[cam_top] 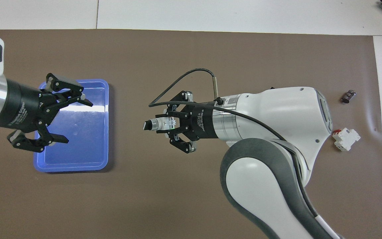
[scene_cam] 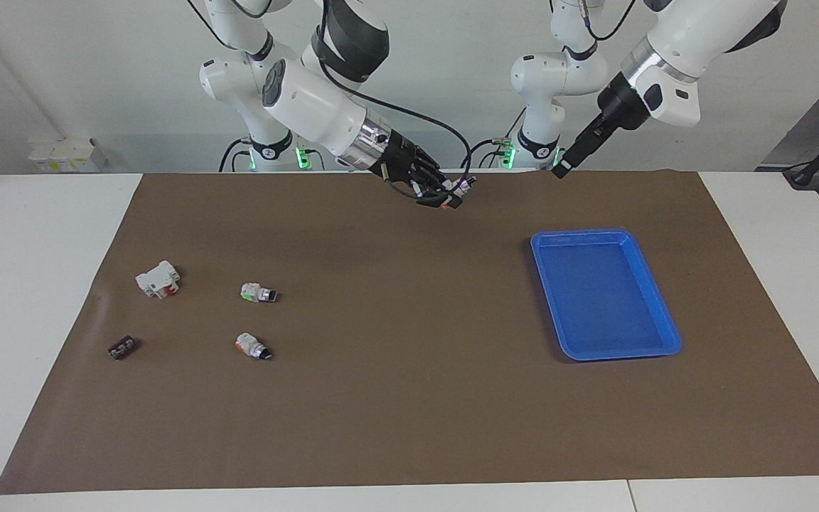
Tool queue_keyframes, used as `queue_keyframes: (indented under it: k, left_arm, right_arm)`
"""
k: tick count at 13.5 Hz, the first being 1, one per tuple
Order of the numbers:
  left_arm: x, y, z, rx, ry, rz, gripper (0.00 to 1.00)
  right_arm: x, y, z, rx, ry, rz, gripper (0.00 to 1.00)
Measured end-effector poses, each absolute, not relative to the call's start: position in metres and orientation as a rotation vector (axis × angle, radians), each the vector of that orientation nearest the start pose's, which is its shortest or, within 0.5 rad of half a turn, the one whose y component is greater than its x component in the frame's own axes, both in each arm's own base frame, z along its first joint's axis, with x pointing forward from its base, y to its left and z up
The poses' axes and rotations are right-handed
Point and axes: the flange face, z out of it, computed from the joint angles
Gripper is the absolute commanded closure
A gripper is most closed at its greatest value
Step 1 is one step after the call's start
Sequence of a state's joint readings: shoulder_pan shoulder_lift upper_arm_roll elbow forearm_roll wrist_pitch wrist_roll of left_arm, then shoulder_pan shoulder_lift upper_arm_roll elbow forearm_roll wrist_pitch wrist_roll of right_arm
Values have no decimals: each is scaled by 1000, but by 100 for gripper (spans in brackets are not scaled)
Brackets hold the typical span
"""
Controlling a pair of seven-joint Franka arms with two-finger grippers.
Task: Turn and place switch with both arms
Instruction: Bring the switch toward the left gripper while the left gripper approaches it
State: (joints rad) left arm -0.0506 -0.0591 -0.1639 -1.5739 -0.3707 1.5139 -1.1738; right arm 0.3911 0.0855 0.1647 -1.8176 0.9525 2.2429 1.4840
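1. Facing view: the switch point(scene_cam: 458, 192) is seen pinched in the right gripper point(scene_cam: 445, 193), up in the air over the brown mat point(scene_cam: 409, 398), at roughly 12 o'clock of the mat.
2. Same view: the left gripper point(scene_cam: 562, 169) is hung at about 1 o'clock, over the mat's edge by the robots. It's seen edge-on here, so its fingers can't be read.
3. The blue tray point(scene_cam: 605, 232) is laid flat at 3 o'clock. A green-ended switch point(scene_cam: 259, 292), an orange-ended switch point(scene_cam: 253, 346), a white block point(scene_cam: 158, 279) and a small black part point(scene_cam: 121, 348) are scattered around 9 o'clock, all apart.
4. Overhead view: the switch point(cam_top: 154, 124) is held sideways near the mat's centre, black tip pointed to 9 o'clock, clamped by the right gripper point(cam_top: 171, 124).
5. The left gripper point(cam_top: 76, 121) is spread wide, nothing in it, over the tray point(cam_top: 75, 168) at 9 o'clock.
6. The white block point(cam_top: 346, 138) and black part point(cam_top: 348, 96) are found at 3 o'clock.
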Motion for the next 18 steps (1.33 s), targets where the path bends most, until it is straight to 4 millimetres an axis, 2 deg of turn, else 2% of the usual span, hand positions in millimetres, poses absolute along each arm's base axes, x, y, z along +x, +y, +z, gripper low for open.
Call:
queue_keyframes:
  k: [2,6,9,11,13,16,18]
  left_arm:
    - [505,-166,658,-2851,-1784,437,0]
    - [504,-168,661,-2450,-2238,528,0]
    - [506,-170,662,-2192,-2481,683,0]
    - [510,-163,655,-1967,-2647,787,0]
    - [512,-156,644,-1733,-2783,861,0]
    - [504,-155,628,-1440,-2905,933,0]
    - [496,-156,625,-1322,-2929,992,6]
  right_arm:
    - [510,358,537,-1769,1516,693,100]
    - [502,372,537,-1758,1522,702,100]
    - [501,377,540,-1684,1563,713,100]
    - [497,386,539,-1675,1561,717,100]
    - [496,388,538,-1675,1562,718,100]
    - [496,388,537,-1675,1564,718,100]
    - [496,388,537,-1675,1564,719,100]
